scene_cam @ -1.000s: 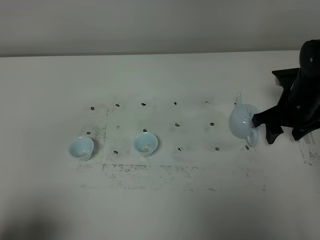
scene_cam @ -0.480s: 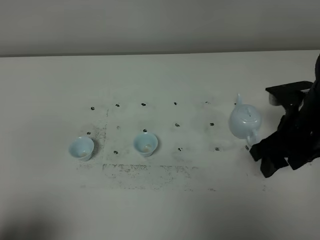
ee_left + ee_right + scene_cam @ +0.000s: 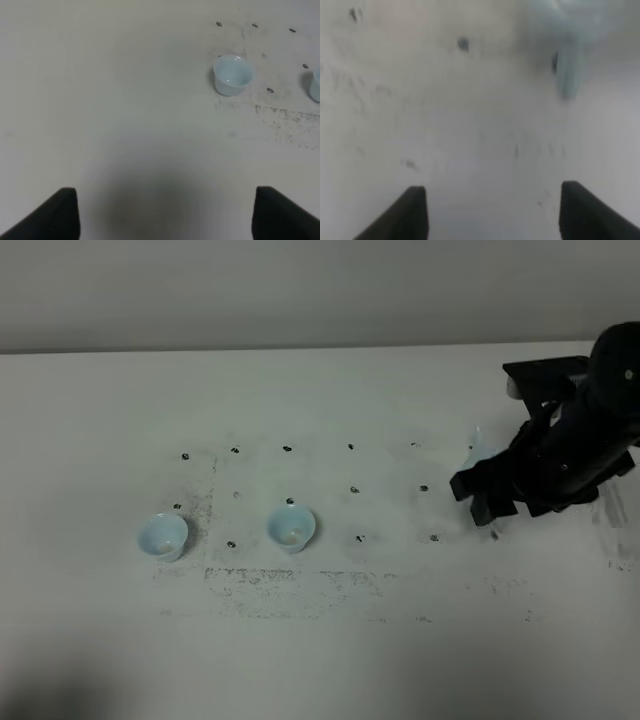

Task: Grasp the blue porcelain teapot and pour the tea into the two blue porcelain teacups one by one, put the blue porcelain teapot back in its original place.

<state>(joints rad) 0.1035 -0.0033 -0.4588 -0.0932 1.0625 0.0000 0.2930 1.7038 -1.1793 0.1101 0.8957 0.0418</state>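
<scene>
Black right gripper point(image 3: 492, 189) gapes empty, nearly masking the teapot point(image 3: 568, 65) overhead; its wrist view shows the handle

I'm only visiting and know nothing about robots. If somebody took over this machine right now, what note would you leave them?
Left gripper: open, empty, above bare table near the left teacup.
Right gripper: open, close to the blue porcelain teapot but not gripping it.
The teapot stands at the table's right, and the middle teacup and left teacup sit upright, apart.
Done: unclear; I cannot tell whether either cup holds tea.
Left, if unpoured: grasp teapot, fill both cups, set it back.
</scene>
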